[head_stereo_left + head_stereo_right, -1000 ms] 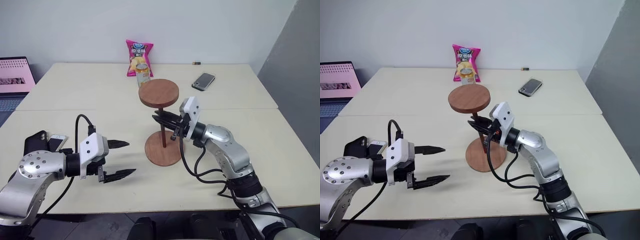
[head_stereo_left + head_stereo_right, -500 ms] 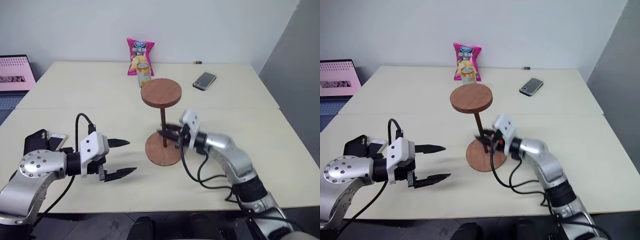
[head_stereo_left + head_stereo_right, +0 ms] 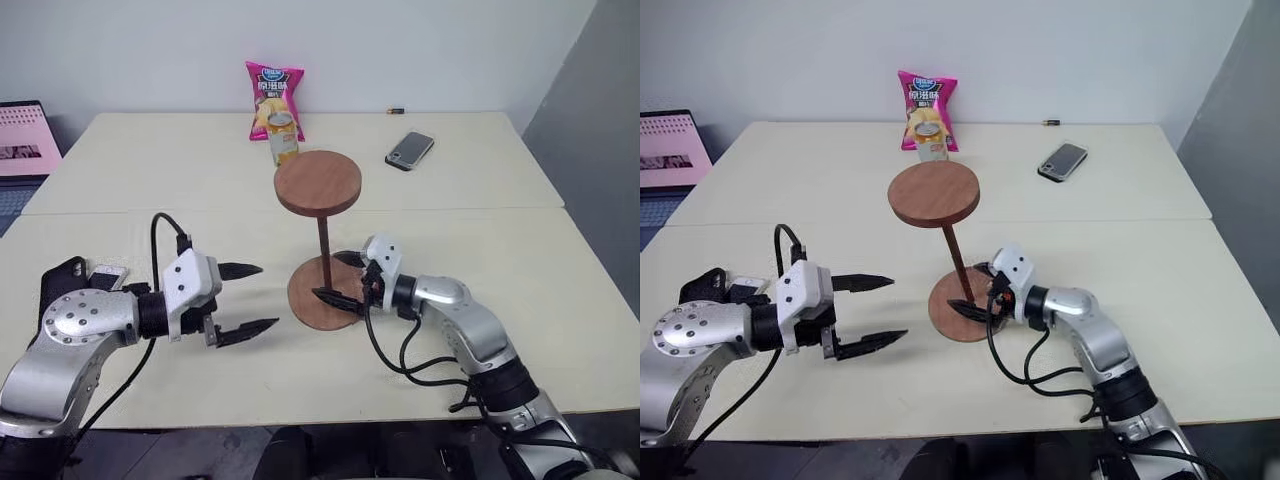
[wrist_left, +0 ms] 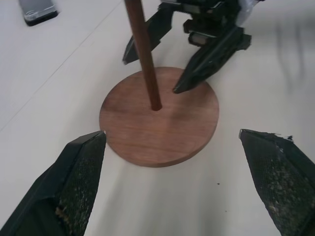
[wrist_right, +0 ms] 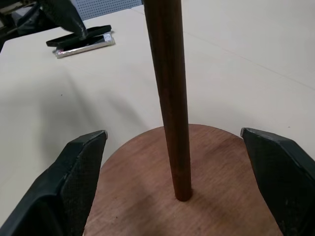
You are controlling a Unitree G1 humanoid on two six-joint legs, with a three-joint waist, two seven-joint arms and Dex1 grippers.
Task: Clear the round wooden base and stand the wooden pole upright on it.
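Observation:
The round wooden base (image 3: 305,305) lies flat on the table near its middle. The wooden pole (image 3: 324,248) stands about upright in the base's centre hole, with its fixed disc (image 3: 318,182) on top. My right gripper (image 3: 333,277) is open low around the pole's foot, one finger on each side, and does not touch the rod (image 5: 170,98). My left gripper (image 3: 268,296) is open and empty just left of the base (image 4: 182,123), pointing at it.
A pink chips bag (image 3: 275,100) and a can (image 3: 284,137) stand at the back, behind the pole. A phone (image 3: 410,150) lies at the back right. Another phone (image 3: 105,277) and a black object (image 3: 62,280) lie beside my left arm. A laptop (image 3: 25,130) sits far left.
My right gripper slid down the pole as the pole came upright on the base, then opened and let go. The left gripper stayed open and nearly still.

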